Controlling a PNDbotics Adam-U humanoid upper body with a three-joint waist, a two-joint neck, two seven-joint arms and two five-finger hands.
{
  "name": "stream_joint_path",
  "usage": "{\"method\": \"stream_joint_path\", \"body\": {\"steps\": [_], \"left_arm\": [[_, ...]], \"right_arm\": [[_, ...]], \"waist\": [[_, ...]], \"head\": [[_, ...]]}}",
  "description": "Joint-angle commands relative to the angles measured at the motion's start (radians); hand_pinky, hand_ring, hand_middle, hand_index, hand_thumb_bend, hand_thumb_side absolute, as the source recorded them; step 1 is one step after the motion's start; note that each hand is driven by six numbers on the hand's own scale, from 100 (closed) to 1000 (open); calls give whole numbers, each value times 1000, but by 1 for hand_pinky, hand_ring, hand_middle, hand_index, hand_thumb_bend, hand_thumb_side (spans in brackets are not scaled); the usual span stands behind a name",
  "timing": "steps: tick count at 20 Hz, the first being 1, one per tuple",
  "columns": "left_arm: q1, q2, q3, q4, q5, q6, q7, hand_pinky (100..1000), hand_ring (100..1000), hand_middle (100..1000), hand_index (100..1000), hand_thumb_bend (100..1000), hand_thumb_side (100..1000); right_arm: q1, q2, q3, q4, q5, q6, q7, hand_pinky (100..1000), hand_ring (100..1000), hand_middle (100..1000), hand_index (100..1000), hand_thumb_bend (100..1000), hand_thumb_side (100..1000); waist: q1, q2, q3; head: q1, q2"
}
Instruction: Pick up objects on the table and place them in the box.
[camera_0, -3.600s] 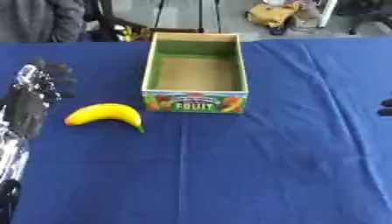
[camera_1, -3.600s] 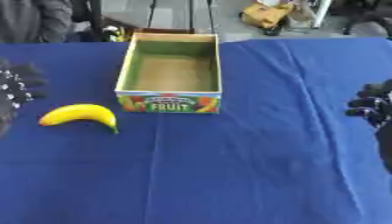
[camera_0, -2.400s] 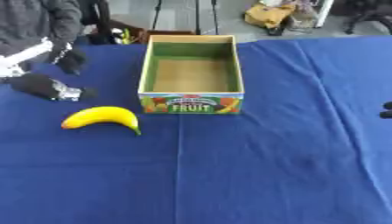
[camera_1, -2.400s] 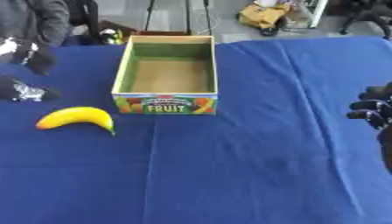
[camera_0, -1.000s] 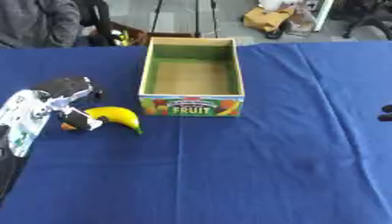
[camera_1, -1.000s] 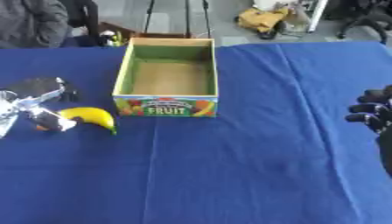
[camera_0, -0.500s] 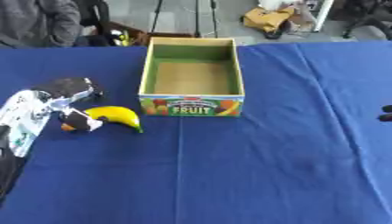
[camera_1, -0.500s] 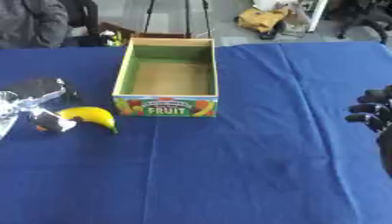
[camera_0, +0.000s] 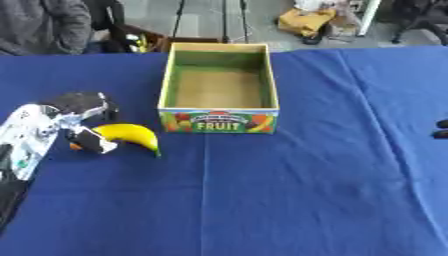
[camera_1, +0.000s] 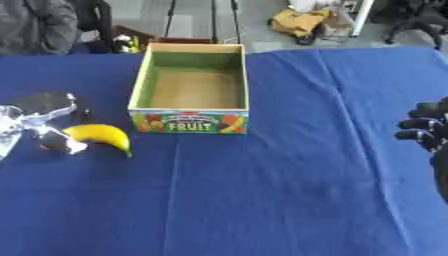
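One banana (camera_0: 127, 135) lies on the blue bench (camera_0: 289, 200), just left of the front corner of the single open box (camera_0: 220, 90), which holds nothing visible. Its long axis runs roughly left to right, with the tip turning down toward the robot. The left hand (camera_0: 80, 120) is at the banana's left end, thumb and fingers spread either side of it, apparently touching but not closed on it. The right hand (camera_1: 426, 132) sits well apart at the right edge, fingers curled and holding nothing, so the left is much nearer.
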Motion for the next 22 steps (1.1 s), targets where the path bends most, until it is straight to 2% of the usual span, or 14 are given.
{"method": "stream_joint_path", "body": {"steps": [1,10,16,20,22], "left_arm": [[-10,19,1,-11,4,-2,-6,654,578,570,709,528,319],[-10,19,1,-7,2,2,-1,622,550,538,684,479,304],[-8,19,-2,0,1,-8,-13,606,538,529,672,490,311],[-9,19,0,-1,0,-8,-8,552,499,495,629,453,281],[-9,19,0,-2,1,-9,-2,524,471,472,600,404,259]], "right_arm": [[-10,-18,-7,-6,-2,-2,3,537,568,562,643,100,622],[-10,-17,-7,-6,-2,-2,2,537,569,562,643,100,622],[-10,-18,-7,-4,-2,-2,3,537,569,562,643,100,621],[-11,-18,-7,-4,-2,-2,4,537,569,562,643,100,621],[-11,-18,-7,-4,-2,-2,4,537,569,562,643,100,621]], "waist": [[0,-13,-1],[0,-13,-2],[0,-14,-1],[-2,-14,0],[-2,-14,1]], "head": [[-1,-11],[-2,-13],[-1,-14],[-1,-15],[-1,-15]]}}
